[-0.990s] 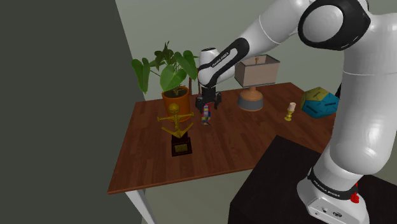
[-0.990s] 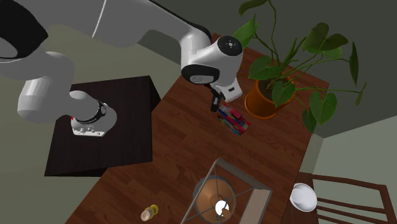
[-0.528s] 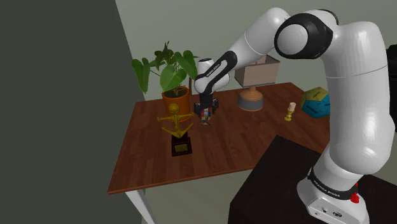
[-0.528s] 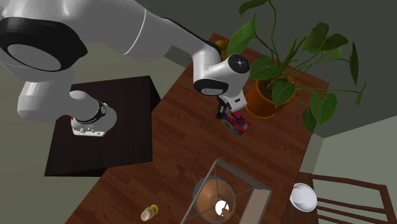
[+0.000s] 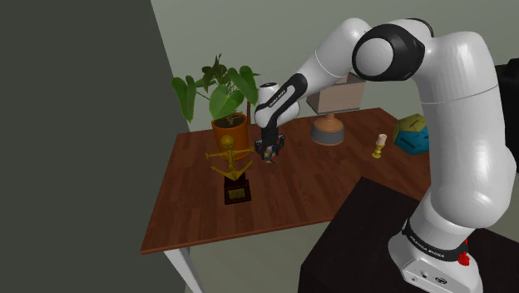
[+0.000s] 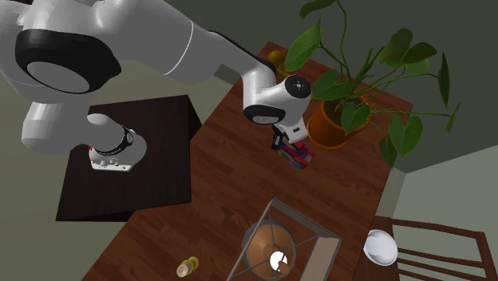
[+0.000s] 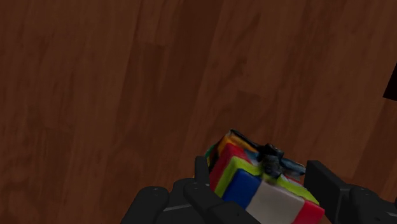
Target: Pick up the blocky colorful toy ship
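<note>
The blocky toy ship [image 7: 264, 188], made of red, yellow, green, blue and white blocks with a dark top piece, sits on the brown wooden table [image 5: 283, 200] just in front of the potted plant. My black gripper [image 7: 258, 167] is down over it, one finger [image 7: 201, 173] against each side, clasping it. From the shoulder view the gripper [image 5: 268, 149] covers most of the ship [image 5: 269, 155]. From the second exterior view the ship [image 6: 298, 157] pokes out beside the gripper [image 6: 285, 144].
A gold trophy [image 5: 230, 166] stands close by, toward the shoulder view's left. Behind are a potted plant [image 5: 220, 104] and a table lamp [image 5: 331, 108]. A small candlestick [image 5: 379, 146] and a blue-and-yellow object [image 5: 416, 133] are at the right end. The dark stand [image 5: 374, 241] is near.
The gripper has come down around the toy ship and its fingers have closed from wide apart onto the ship's sides. The ship has stayed in place.
</note>
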Available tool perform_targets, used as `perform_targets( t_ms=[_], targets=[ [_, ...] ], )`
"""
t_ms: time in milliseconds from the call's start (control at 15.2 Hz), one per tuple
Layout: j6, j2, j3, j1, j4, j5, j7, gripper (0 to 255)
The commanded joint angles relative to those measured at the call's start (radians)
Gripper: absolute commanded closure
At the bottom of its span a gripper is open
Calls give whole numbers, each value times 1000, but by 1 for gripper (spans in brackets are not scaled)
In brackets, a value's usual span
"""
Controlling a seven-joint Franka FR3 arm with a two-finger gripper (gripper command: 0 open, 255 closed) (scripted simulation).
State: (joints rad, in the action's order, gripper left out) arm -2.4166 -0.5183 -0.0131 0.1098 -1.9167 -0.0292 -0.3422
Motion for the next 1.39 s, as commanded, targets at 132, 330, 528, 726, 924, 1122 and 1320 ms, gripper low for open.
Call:
perform_targets(
  t_ms=[132, 330, 528, 726, 924, 1122, 1320],
  targets=[
    [-1, -1, 0, 0, 0, 0, 0, 255],
    [-1, -1, 0, 0, 1, 0, 0, 255],
    [9, 9, 0, 0, 0, 0, 0, 255],
    [39, 38, 0, 0, 1, 0, -1, 255],
    [69, 65, 0, 0, 4, 1, -1, 255],
    [101, 91, 0, 0, 9, 1, -2, 255],
    [133, 116, 1, 0, 16, 1, -3, 255]
  ],
)
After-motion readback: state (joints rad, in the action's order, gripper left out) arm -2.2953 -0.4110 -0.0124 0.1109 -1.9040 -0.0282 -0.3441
